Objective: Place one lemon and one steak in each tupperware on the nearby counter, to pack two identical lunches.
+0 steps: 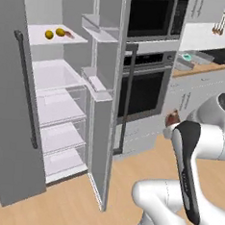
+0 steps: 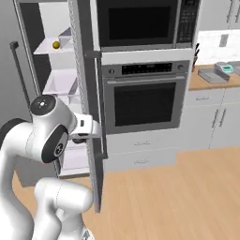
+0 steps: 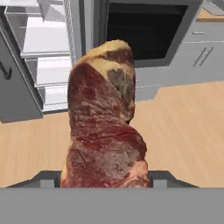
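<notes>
A red-brown steak [image 3: 104, 127] with a pale fatty end stands up between the fingertips of my gripper [image 3: 105, 180], which is shut on it. In the left base view this steak [image 1: 172, 118] shows as a dark lump at the end of the arm, in front of the oven. Two yellow lemons [image 1: 49, 34] [image 1: 60, 31] and another steak [image 1: 69, 34] lie on the upper shelf of the open fridge; one lemon [image 2: 56, 45] shows from the right. A grey tupperware [image 2: 210, 75] sits on the wooden counter [image 2: 201, 85] to the right.
The fridge door [image 1: 103, 99] stands open between the shelves and the wall oven [image 2: 143, 96]. A white-and-teal scale [image 2: 226, 68] sits beside the tray. Wooden floor [image 2: 178, 192] spreads in front of the oven and cabinets.
</notes>
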Available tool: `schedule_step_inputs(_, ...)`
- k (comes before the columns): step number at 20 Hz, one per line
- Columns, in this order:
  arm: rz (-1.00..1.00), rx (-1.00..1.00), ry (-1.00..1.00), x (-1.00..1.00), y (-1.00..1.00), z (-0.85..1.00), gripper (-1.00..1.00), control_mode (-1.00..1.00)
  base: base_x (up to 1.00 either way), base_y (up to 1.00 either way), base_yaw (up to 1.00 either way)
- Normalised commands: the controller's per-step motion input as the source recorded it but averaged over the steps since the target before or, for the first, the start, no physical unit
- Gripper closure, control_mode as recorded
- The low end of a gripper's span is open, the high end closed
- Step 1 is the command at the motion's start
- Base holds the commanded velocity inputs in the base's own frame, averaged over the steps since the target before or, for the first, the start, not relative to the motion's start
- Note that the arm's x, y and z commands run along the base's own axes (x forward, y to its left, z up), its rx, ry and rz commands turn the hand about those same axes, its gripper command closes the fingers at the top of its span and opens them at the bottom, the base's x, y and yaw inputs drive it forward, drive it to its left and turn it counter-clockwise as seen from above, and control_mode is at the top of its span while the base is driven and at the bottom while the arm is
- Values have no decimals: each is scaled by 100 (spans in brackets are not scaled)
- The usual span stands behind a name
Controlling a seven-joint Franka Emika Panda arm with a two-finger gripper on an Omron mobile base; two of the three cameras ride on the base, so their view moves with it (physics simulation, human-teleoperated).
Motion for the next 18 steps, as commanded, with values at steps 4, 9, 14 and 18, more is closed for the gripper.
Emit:
schedule_step_inputs(4,0,0,0,0,0,0,100,100,88,-100,-41)
schedule_step_inputs(9,0,0,0,0,0,0,100,100,100,-100,-11)
schedule_step_inputs(14,0,0,0,0,0,0,100,100,100,-100,0)
schedule_step_inputs(18,0,0,0,0,0,0,100,100,100,-78,10)
